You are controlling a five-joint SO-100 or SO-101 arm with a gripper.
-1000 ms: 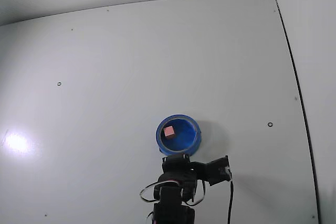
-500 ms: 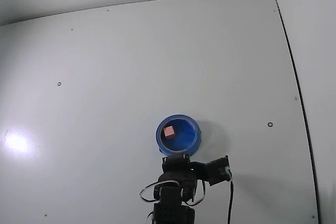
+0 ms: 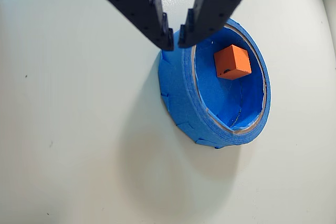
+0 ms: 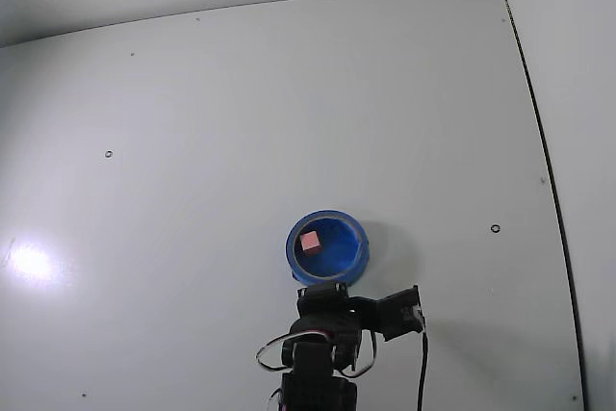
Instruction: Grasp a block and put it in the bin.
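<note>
The block point(image 3: 232, 61) is a small orange-red cube lying inside the blue bin point(image 3: 184, 108), against its inner wall on the side farther from the fingertips. My gripper point(image 3: 175, 41) hangs just above the bin's rim, its two black fingers closed almost tip to tip with nothing between them. In the fixed view the bin point(image 4: 358, 255) sits on the white table just in front of the arm. The block point(image 4: 310, 241) lies in its left part, and the gripper point(image 4: 322, 288) is at the bin's near edge.
The white table point(image 4: 289, 122) stretches all round the bin, with a few small dark screw holes point(image 4: 495, 229). Its right edge point(image 4: 539, 141) meets a wall. A cable point(image 4: 422, 363) hangs from the camera mount beside the gripper.
</note>
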